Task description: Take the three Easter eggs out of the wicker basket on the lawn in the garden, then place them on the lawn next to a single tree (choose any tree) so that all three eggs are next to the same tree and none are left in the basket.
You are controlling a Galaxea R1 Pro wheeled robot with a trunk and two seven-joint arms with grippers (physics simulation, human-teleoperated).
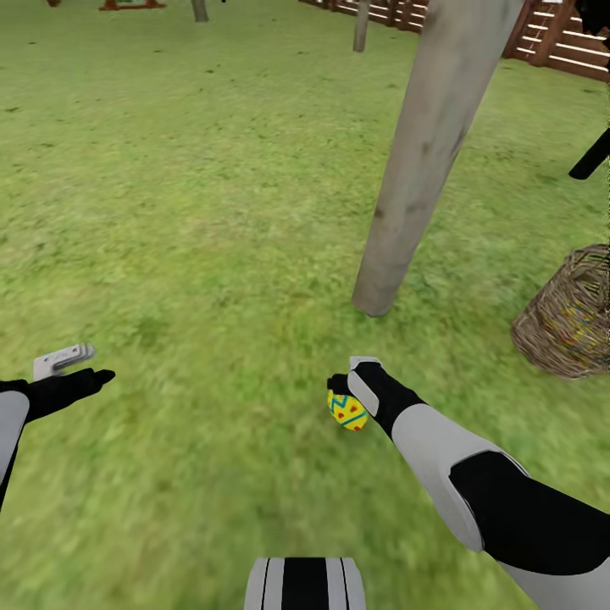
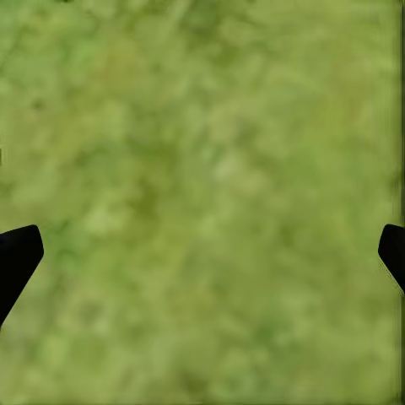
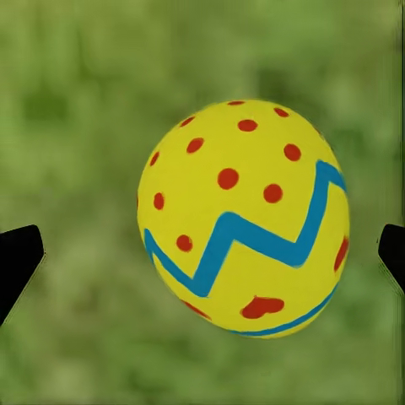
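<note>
One yellow Easter egg (image 1: 347, 412) (image 3: 245, 219), with a blue zigzag and red dots, sits between the spread fingertips of my right gripper (image 1: 350, 383) (image 3: 202, 253). The jaws stand wide and neither touches the egg. I cannot tell whether the egg rests on the lawn (image 1: 212, 220). It is a short way in front of the pale grey tree (image 1: 424, 161) trunk. The wicker basket (image 1: 572, 309) leans tipped at the right edge, with yellow and coloured patches showing faintly through its weave. My left gripper (image 1: 83, 367) (image 2: 202, 253) hangs open over bare grass at the left.
A brown slat fence (image 1: 559, 38) runs along the far right. A black trunk (image 1: 590, 157) slants beyond the basket. Two more grey trunks (image 1: 362, 25) (image 1: 199, 10) stand far back. My base (image 1: 305, 585) shows at the bottom edge. Open grass stretches left of the tree.
</note>
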